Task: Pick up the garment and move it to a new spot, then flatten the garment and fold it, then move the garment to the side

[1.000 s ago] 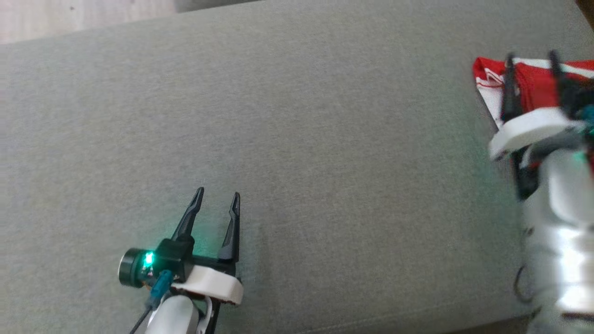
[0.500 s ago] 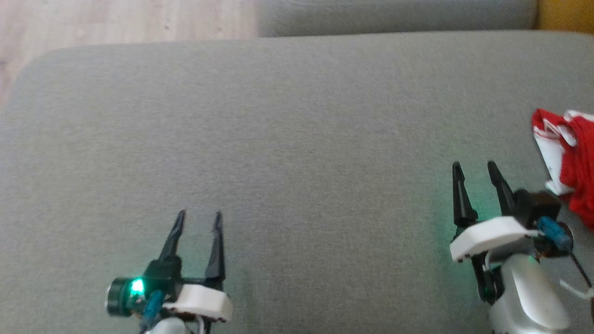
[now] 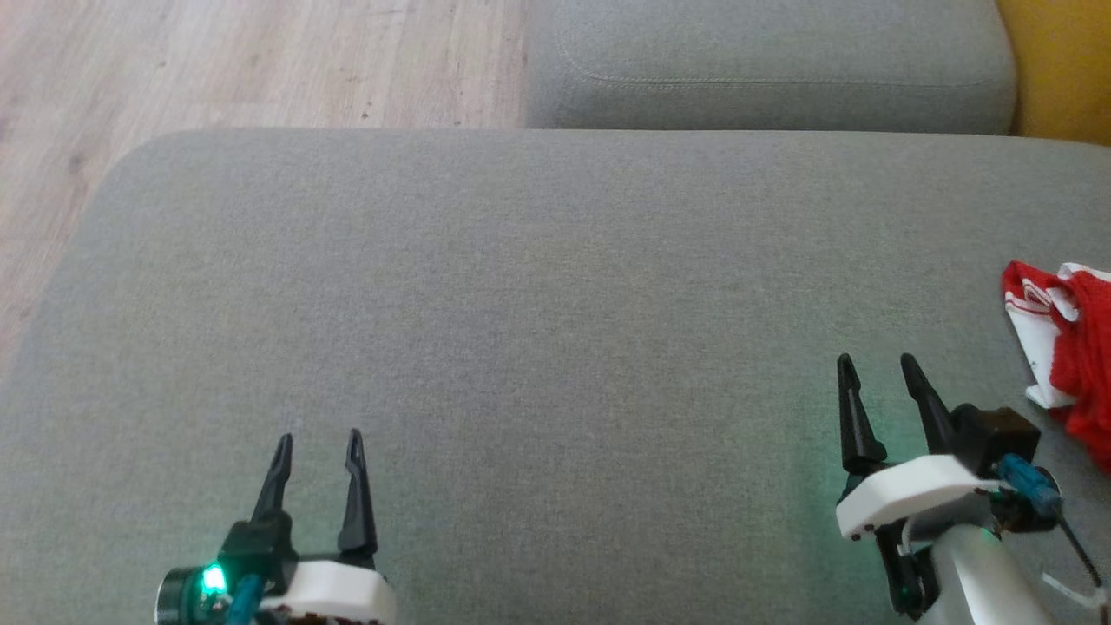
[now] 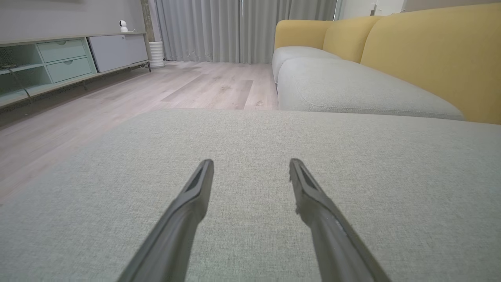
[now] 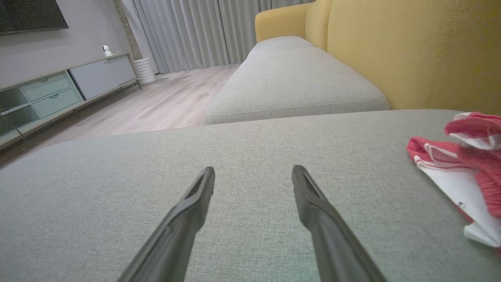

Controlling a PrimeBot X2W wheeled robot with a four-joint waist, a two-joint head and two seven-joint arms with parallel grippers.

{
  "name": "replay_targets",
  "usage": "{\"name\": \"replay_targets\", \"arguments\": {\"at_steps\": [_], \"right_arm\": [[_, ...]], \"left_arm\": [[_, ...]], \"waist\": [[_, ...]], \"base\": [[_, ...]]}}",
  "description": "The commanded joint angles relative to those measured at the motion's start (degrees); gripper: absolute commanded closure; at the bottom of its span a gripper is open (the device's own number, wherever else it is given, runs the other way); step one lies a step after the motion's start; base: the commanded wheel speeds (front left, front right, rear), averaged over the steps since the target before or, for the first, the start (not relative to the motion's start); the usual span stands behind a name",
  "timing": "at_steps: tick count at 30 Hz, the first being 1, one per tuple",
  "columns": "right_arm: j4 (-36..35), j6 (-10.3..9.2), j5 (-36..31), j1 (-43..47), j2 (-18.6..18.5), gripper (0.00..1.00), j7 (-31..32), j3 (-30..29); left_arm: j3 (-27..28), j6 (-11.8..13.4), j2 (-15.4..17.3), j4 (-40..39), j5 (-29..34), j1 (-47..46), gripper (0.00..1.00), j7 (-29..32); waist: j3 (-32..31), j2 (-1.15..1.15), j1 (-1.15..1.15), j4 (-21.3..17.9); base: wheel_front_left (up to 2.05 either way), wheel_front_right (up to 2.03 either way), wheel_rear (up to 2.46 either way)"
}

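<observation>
Soft, even daylight; the head view is slightly blurred, with a green glow on the grey cushion (image 3: 555, 347); wrist views are sharper.

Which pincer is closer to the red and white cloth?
Right. The right pincer is just beside the red and white cloth, not touching. The left pincer is far across the grey cushion.

Garment (image 3: 1081, 365) was red with white panel, thin white stripes at red edge. Cushion (image 3: 538, 304) was plain grey, finely flecked weave. Sofa back (image 5: 411, 51) was mustard yellow. Floor (image 3: 217, 61) showed pale wood-grain planks. Curtains (image 4: 242, 27) were grey. Cabinet (image 4: 62, 58) had mint drawers, pale grey door. Left gripper (image 3: 318, 437) and right gripper (image 3: 874, 360) had black fingers, white housings.
</observation>
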Motion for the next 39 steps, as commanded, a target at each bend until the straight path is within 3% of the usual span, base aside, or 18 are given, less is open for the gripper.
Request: {"name": "replay_targets", "arguments": {"at_steps": [1,11,12,18,39], "right_arm": [[-2.2,-0.04,0.5,-0.8,-0.1,0.00,-0.6,1.6],[-3.2,-0.04,2.1,0.0,-0.1,0.00,-0.6,2.2],[-1.2,0.00,2.0,0.8,0.0,1.00,0.0,0.6],[1.6,0.00,2.6,1.9,0.2,1.00,0.4,0.4],[-1.9,-0.01,16.4,2.5,0.1,1.00,3.8,-0.6]], "left_arm": [[2.8,-0.4,0.2,-1.6,0.1,-1.2,0.00,-0.3],[4.1,-3.1,0.2,-2.4,-2.9,-0.7,0.00,-0.3],[2.1,-3.0,0.0,-0.5,-3.0,1.0,1.00,0.0],[2.3,-3.1,-0.1,2.4,-3.7,1.7,1.00,0.4],[4.3,-4.5,0.0,0.5,-17.3,0.8,1.00,3.8]], "waist": [[-0.4,0.00,0.01,-0.5],[-0.8,0.00,0.01,-1.1],[-0.8,0.00,0.01,-1.1],[-0.8,0.00,0.02,-1.2],[-0.8,0.00,0.01,-2.1]], "base": [[0.00,0.00,0.00],[0.00,0.00,0.00],[0.00,0.00,0.00],[0.00,0.00,0.00],[0.00,0.00,0.00]]}}
